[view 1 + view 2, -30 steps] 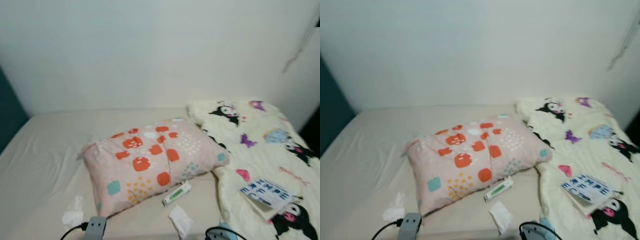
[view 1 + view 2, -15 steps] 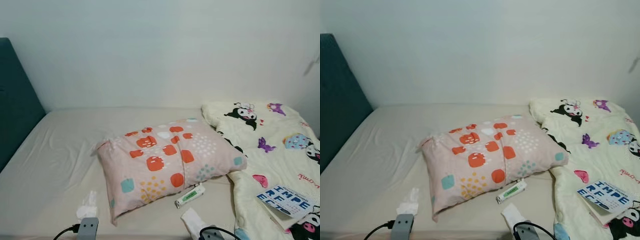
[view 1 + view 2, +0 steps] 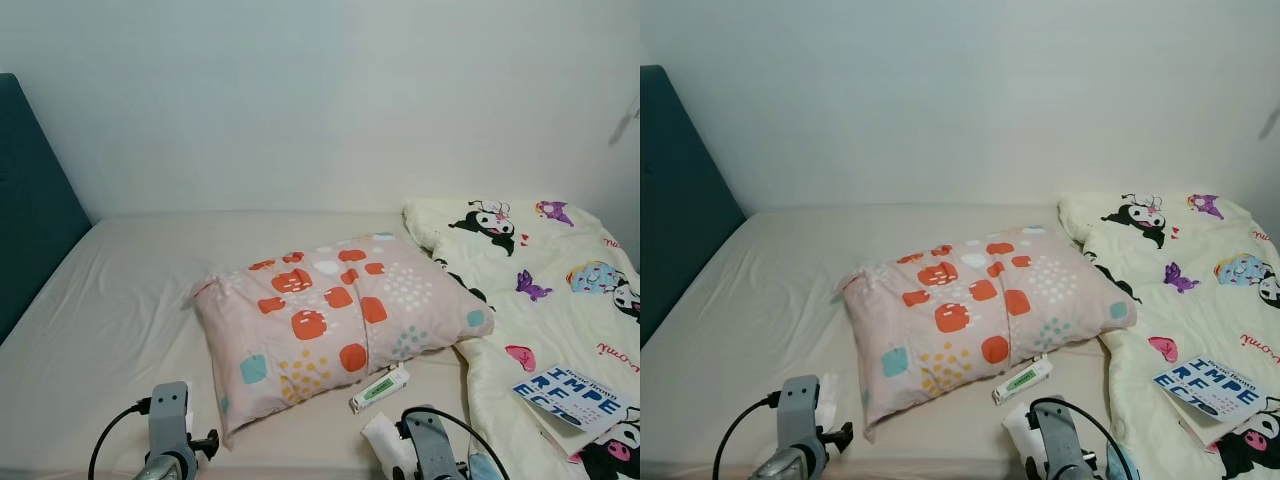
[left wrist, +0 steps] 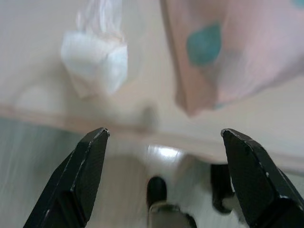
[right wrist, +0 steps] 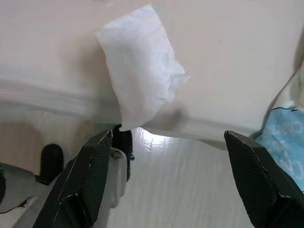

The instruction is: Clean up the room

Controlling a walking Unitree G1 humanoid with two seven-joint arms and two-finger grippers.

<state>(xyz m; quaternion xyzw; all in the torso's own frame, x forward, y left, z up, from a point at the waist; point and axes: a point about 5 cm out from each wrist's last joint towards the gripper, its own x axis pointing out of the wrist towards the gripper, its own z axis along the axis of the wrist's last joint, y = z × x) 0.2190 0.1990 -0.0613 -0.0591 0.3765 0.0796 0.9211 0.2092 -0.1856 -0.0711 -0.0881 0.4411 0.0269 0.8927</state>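
Observation:
A crumpled white tissue (image 4: 95, 61) lies on the beige bed sheet (image 3: 120, 300) near the front edge, beside the corner of a pink patterned pillow (image 3: 335, 325). My left gripper (image 4: 165, 131) hovers open just off the bed edge, short of that tissue. A second white tissue (image 5: 142, 61) lies at the front edge, in front of the pillow's right half. My right gripper (image 5: 168, 134) is open in front of it, nothing between its fingers. A green-and-white tube (image 3: 380, 388) rests against the pillow's front side.
A cream cartoon-print blanket (image 3: 540, 290) covers the bed's right side, with a blue-and-white booklet (image 3: 567, 395) on it. A teal headboard (image 3: 30, 200) stands at the left and a white wall behind. The glossy floor (image 5: 180, 190) lies below the bed edge.
The camera swung left over the first half second, then steadied. Both arms have risen into view at the bottom edge. The things on the bed have not moved.

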